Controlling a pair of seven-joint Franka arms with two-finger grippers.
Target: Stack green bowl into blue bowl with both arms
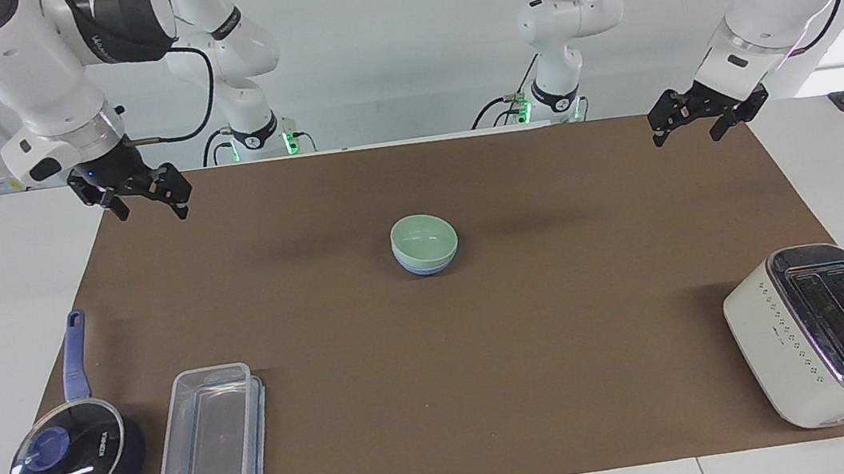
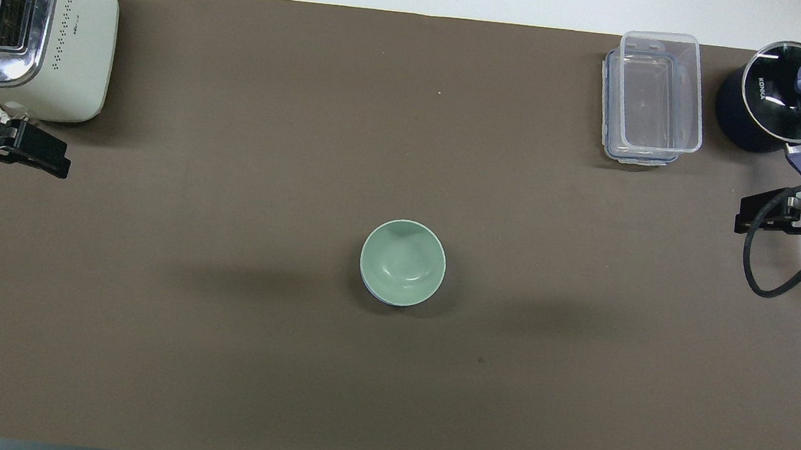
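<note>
green bowl (image 1: 424,237): mint | blue bowl (image 1: 426,267): periwinkle | mat (image 1: 564,348): brown | toaster (image 1: 773,343): cream, chrome top

The saucepan's glass lid (image 2: 792,90) bears the brand "KONKA".

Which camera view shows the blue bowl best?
The facing view: the blue bowl shows as a band under the green bowl nested in it. In the overhead view, the green bowl covers it almost entirely.

Left gripper (image 1: 685,129): you have it raised, fingers spread wide, holding nothing.
Right gripper (image 1: 150,203): yours hangs in the air, fingers apart, also holding nothing.
</note>
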